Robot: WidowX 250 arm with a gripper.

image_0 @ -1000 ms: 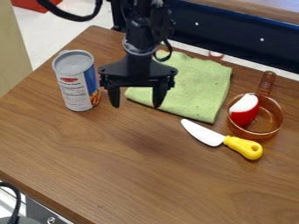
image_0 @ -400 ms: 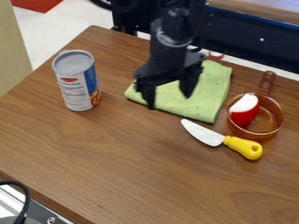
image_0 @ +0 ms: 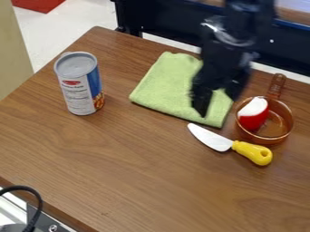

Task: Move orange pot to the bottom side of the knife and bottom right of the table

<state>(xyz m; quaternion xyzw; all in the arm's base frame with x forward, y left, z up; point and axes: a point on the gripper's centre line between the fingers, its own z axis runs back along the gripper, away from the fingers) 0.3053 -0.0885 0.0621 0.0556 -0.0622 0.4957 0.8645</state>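
Observation:
The black gripper [image_0: 218, 102] hangs over the right part of the green cloth, left of the orange pot and above the knife's blade; its two fingers stand apart with nothing held. The see-through orange pot [image_0: 280, 131] sits upright at the table's right, its handle pointing to the back. Inside the pot lies a red and white toy piece [image_0: 254, 114]. Just below and left of the pot is the knife [image_0: 211, 137], its white blade pointing up-left and its yellow handle toward the lower right.
A green cloth [image_0: 167, 87] lies on the wooden table [image_0: 139, 172] behind the knife. A tall can [image_0: 79, 84] stands at the left. Dark cables and metal parts show at the lower left corner, beyond the table's edge.
From above the table between can and cloth, the gripper has moved right across the cloth toward the pot, turning as it went. The pot, knife, cloth and can have stayed put.

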